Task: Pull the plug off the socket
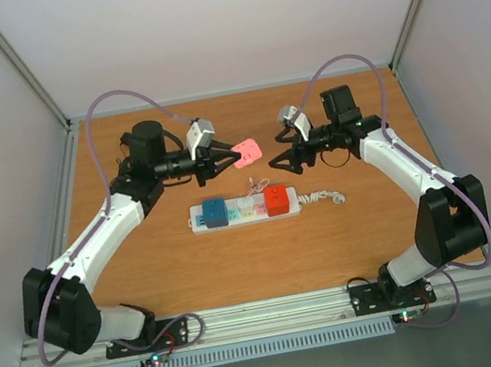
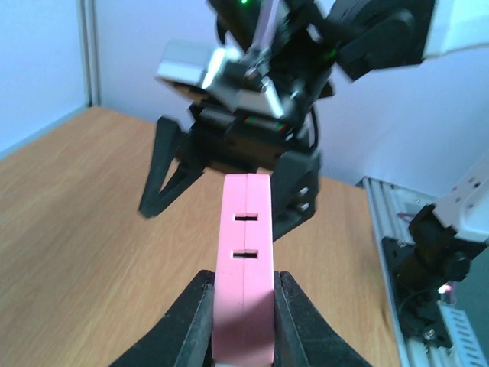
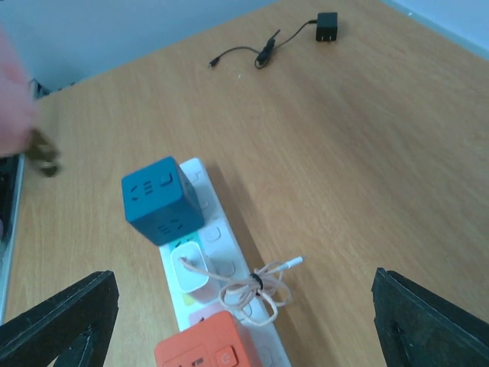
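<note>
Right, my left pincer [image 2: 244,294] is clamped on the pink plug [image 2: 244,245], one finger pressed to each broad face, holding it up in the air. It is a flat, rounded slab of smooth matte plastic with two small slots cut in its narrow edge. My right pincer [image 1: 282,162] hangs just opposite, fingers spread wide and gripping nothing.

Below and between them the power strip [image 3: 216,229] lies flat on the wood-grain tabletop [image 1: 146,267], well apart from the pink plug. It is a long, white, glossy bar with rounded corners. A blue cube adapter [image 3: 162,200] sits at one end and an orange cube adapter [image 3: 206,348] towards the other. Between them is a small white charger [image 3: 191,274], with its thin pale cable [image 3: 256,289] tied in a loose bundle beside the strip. The strip's own curly cord [image 1: 326,196] trails off past the orange end. By my reckoning the pink one is already out of its outlet.

Now the worries. Those faces are slick, and my fingers only catch the lower part of the slab, so a jolt could let it pivot or slide out. It would then drop onto the strip or the cubes below. My two pincers are near each other, tip towards tip, and a careless swing from either arm could knock the plug loose. If another plug must come out, the strip looks light and nothing pins it down. A straight pull might lift the whole bar instead of freeing the plug. That loose cable bundle could also snag a finger coming down beside the charger.
</note>
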Available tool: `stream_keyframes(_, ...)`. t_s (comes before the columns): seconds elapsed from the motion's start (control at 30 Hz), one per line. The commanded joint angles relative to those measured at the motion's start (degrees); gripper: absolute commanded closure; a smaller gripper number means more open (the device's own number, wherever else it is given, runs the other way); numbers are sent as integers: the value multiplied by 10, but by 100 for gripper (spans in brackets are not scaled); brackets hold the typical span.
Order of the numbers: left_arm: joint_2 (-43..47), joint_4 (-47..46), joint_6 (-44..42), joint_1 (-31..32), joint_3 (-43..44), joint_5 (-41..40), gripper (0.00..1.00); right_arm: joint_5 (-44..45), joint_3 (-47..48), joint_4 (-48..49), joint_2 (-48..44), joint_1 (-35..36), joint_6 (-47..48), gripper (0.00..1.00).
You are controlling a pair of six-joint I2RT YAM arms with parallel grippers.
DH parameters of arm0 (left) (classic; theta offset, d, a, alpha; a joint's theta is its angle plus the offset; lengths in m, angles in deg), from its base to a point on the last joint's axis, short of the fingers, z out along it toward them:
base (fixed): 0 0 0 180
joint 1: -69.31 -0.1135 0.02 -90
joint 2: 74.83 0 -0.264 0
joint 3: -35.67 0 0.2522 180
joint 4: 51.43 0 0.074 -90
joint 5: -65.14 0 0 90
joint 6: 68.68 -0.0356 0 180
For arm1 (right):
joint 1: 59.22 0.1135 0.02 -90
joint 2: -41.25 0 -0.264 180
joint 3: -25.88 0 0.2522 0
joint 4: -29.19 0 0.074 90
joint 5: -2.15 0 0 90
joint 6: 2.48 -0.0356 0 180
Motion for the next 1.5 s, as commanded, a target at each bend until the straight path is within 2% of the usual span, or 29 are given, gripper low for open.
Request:
stream_keyframes(0.0,27,-63,83,-1,32,52,99,-19,19,76,-15,-3,-111,8)
stream_keyframes(0.17,31,-137,164,-1,34,69,99,-48,26,133,-20,-3,-184,7)
stream_keyframes(0.27,30,-213,237,-1,14,79,99,-65,25,146,-27,-2,-204,6)
stream_keyframes(0.37,31,-247,285,-1,5,85,99,-77,22,154,-36,0,-214,5)
stream_keyframes(0.7,15,-298,334,2,7,91,99,-105,20,160,-55,26,-223,4)
stream_keyframes(1.47,-2,-298,342,12,2,86,99,-101,16,142,-81,67,-185,3)
